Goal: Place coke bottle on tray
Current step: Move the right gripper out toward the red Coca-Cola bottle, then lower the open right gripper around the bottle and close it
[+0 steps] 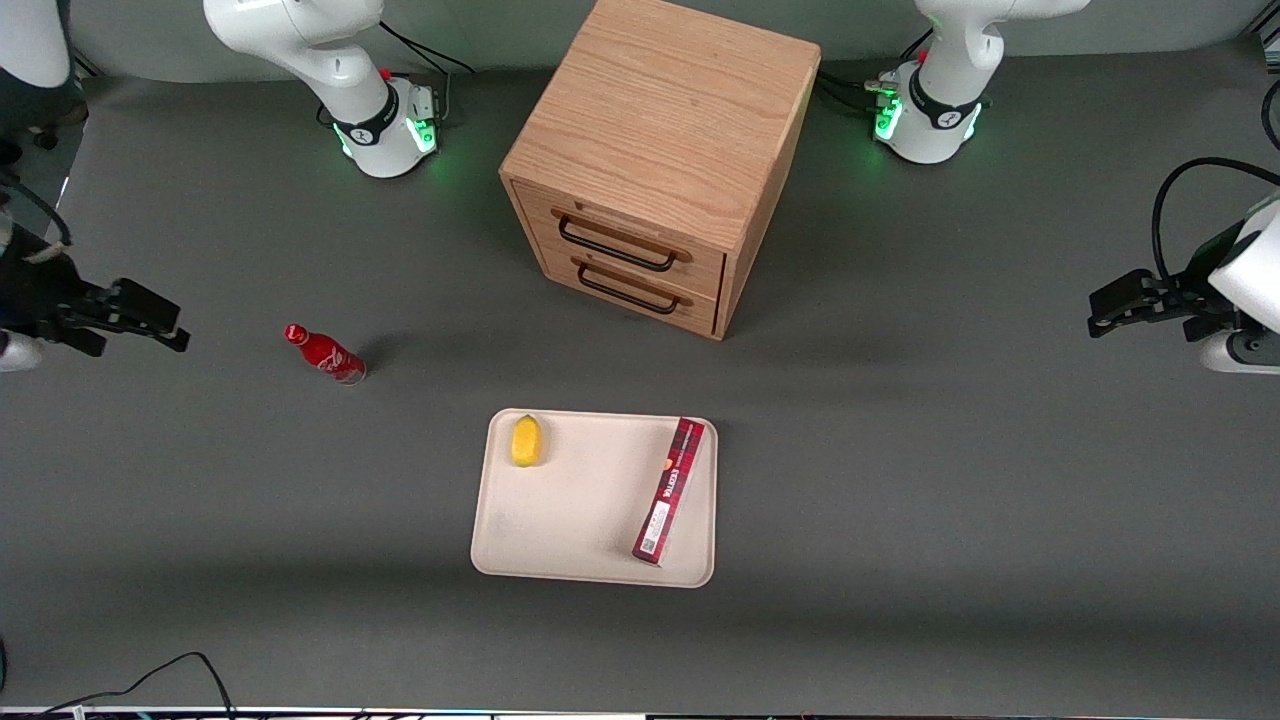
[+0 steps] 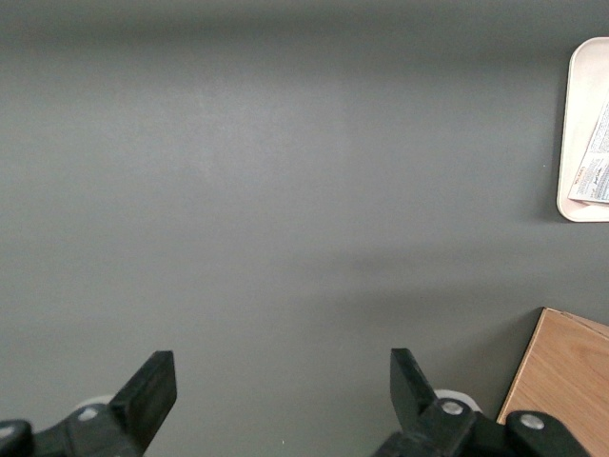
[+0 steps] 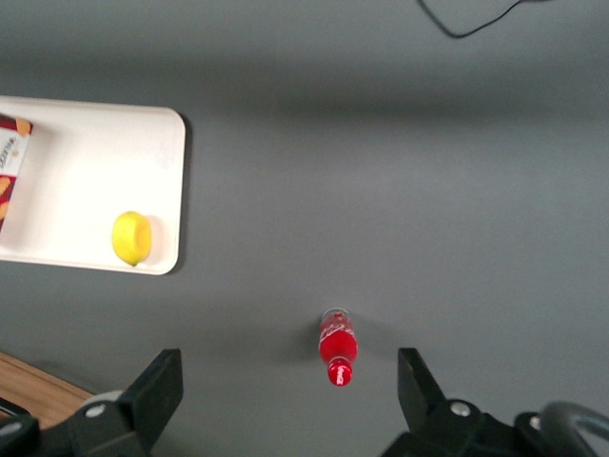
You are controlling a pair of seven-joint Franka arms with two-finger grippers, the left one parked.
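The coke bottle, small and red with a red cap, stands on the grey table toward the working arm's end, apart from the tray. In the right wrist view the bottle shows from above, cap toward the camera. My right gripper is open and empty, hovering beside the bottle, farther toward the table's end. In its own view the gripper has its fingers wide apart above the table, with the bottle close to one finger. The cream tray lies mid-table, nearer the front camera than the cabinet, and shows in the right wrist view.
A lemon and a long flat red box lie on the tray. A wooden drawer cabinet with two black handles stands farther from the camera. A black cable lies at the table's near edge.
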